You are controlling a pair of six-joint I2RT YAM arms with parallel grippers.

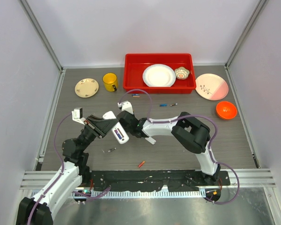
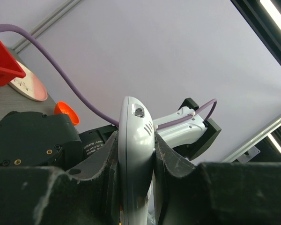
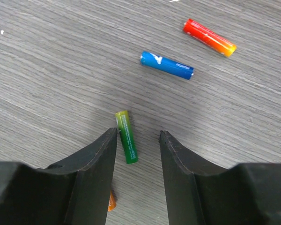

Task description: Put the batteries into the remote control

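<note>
We note the left gripper [image 2: 136, 140] clamped on the remote [image 2: 133, 117], which is held compartment-up, clear of the table [image 3: 47, 70]. The right gripper [image 3: 137, 136] sits low over the table, jaws partly apart and gripping nothing. A green battery [image 3: 126, 137] lies flat between its fingers. A blue battery [image 3: 166, 65] and a red-orange battery [image 3: 209, 37] lie further off, apart from each other.

Top external: overhead from behind the bases, whole table [image 1: 239, 136].
Left wrist: close, tilted upward.
Right wrist: close, straight down.
Shared, top/left: orange bowl [image 1: 226, 109].
</note>
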